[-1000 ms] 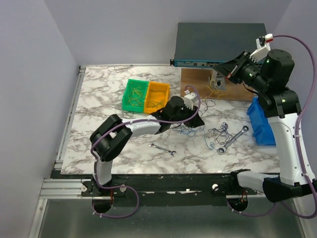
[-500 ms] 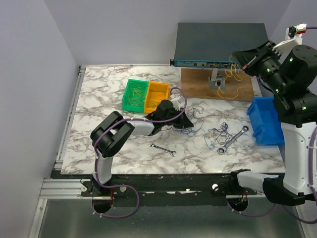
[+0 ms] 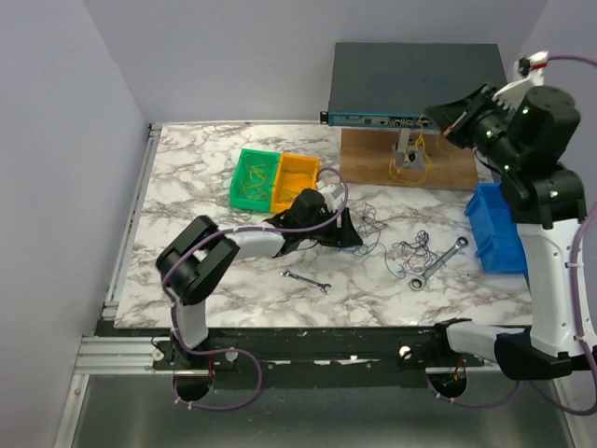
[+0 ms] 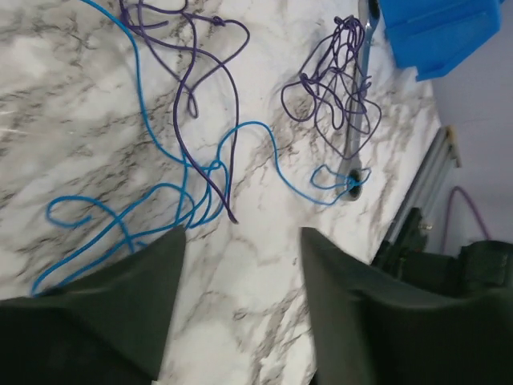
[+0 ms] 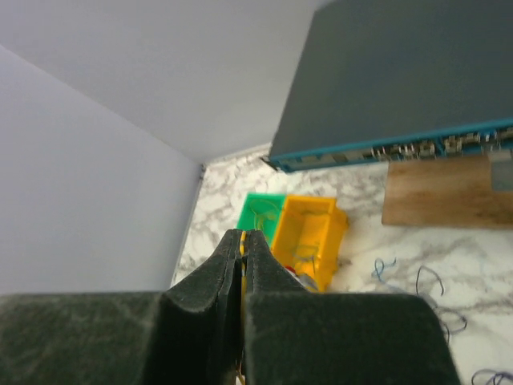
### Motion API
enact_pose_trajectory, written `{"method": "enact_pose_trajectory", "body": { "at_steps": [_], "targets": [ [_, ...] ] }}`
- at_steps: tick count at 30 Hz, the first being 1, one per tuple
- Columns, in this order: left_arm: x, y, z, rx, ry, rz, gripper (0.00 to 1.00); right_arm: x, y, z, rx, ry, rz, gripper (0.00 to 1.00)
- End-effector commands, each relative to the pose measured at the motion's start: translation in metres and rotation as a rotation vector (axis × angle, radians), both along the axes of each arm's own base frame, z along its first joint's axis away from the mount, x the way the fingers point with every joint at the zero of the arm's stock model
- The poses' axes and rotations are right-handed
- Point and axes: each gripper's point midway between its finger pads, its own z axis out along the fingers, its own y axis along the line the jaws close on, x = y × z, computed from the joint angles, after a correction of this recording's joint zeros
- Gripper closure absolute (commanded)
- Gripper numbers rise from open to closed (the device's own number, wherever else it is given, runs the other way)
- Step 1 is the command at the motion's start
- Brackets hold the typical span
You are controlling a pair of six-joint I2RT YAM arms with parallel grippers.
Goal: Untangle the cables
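The cables lie loose on the marble: a blue wire (image 4: 120, 216) and a purple wire (image 4: 192, 88) cross just beyond my left gripper (image 4: 243, 241). It hovers low over bare marble, open and holding nothing. In the top view these wires (image 3: 371, 226) sit by the left gripper (image 3: 353, 239). A second purple clump (image 4: 337, 88) rests on a silver wrench (image 3: 440, 261). My right gripper (image 3: 432, 116) is raised at the back right, shut on a thin yellow wire (image 3: 416, 157) that hangs over the wooden board. A yellow sliver shows between its pads (image 5: 228, 265).
A green bin (image 3: 255, 179) and an orange bin (image 3: 297, 182) holding wires stand left of centre. A blue bin (image 3: 494, 229) is at the right edge. A dark box (image 3: 410, 79) and a wooden board (image 3: 452, 168) are at the back. A small wrench (image 3: 308, 281) lies near the front.
The left gripper was closed well above the marble, then came down by the blue wire, opened again and shifted slightly left. The right arm swung up and right with the yellow wire, then came back down over the board.
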Motion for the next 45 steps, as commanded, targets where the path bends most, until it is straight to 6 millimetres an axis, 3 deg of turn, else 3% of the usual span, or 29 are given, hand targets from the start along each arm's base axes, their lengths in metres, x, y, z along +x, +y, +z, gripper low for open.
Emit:
{"method": "enact_pose_trajectory", "body": {
  "at_steps": [1, 6, 11, 14, 22, 29, 34, 45],
  "targets": [
    [0.000, 0.030, 0.057, 0.042, -0.162, 0.067, 0.24, 0.004, 0.021, -0.045, 0.021, 0.079, 0.104, 0.99],
    [-0.016, 0.056, 0.092, 0.019, -0.239, 0.080, 0.02, 0.007, 0.032, -0.108, 0.006, 0.201, 0.169, 0.99],
    [-0.028, 0.078, 0.118, -0.023, -0.320, 0.055, 0.02, 0.002, 0.042, -0.150, -0.012, 0.261, 0.242, 0.99],
    [-0.033, 0.085, 0.141, -0.084, -0.350, 0.010, 0.01, -0.002, 0.051, -0.163, -0.035, 0.275, 0.305, 0.99],
    [-0.040, 0.071, 0.200, -0.219, -0.412, -0.122, 0.02, -0.012, 0.080, -0.174, -0.064, 0.279, 0.387, 0.99],
    [-0.047, 0.047, 0.228, -0.323, -0.415, -0.224, 0.14, -0.019, 0.102, -0.180, -0.061, 0.283, 0.426, 0.99],
    [-0.045, 0.031, 0.234, -0.313, -0.435, -0.251, 0.16, -0.024, 0.115, -0.180, -0.061, 0.285, 0.450, 0.99],
    [-0.033, -0.004, 0.218, -0.238, -0.455, -0.232, 0.12, -0.023, 0.126, -0.172, 0.008, 0.287, 0.451, 0.99]
  ]
}}
